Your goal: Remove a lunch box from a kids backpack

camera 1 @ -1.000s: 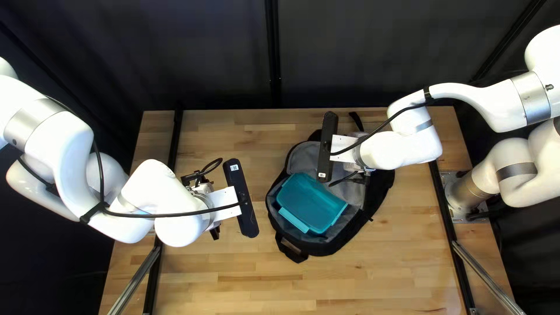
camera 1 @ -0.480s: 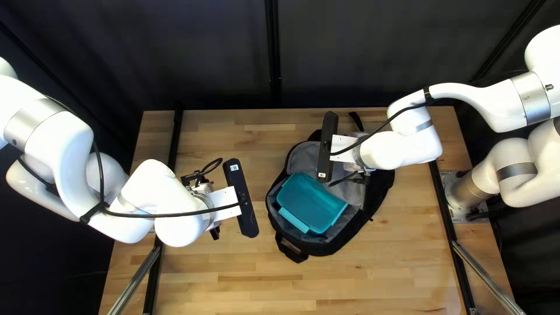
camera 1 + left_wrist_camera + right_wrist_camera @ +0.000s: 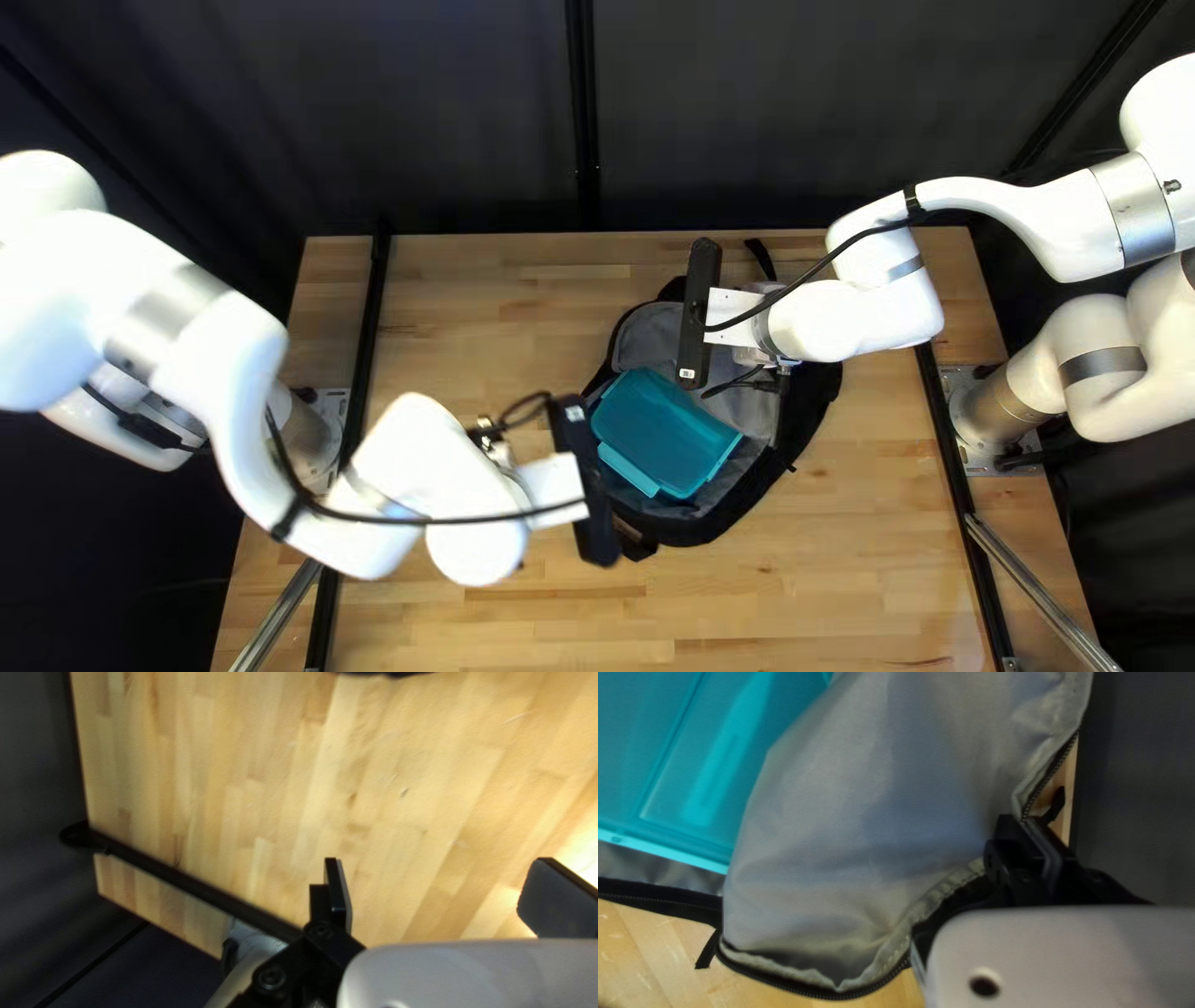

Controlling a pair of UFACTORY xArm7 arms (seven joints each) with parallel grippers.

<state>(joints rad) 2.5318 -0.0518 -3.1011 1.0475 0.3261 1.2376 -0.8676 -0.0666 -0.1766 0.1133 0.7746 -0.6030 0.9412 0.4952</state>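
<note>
The backpack [image 3: 807, 405] lies on the tabletop [image 3: 871, 548], right of its middle, with the curtain [image 3: 436, 112] behind the far edge. The lunch box [image 3: 666, 436] sits inside the backpack, before the open flap [image 3: 647, 339]. The right pincer [image 3: 766, 373] is at the flap's edge, cloth between its fingers. The left pincer [image 3: 501, 451] is above the tabletop, left of the backpack.

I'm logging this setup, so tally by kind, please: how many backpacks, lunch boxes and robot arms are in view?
Backpack: 1
Lunch box: 1
Robot arms: 2 (left arm, right arm)
Total: 4
</note>
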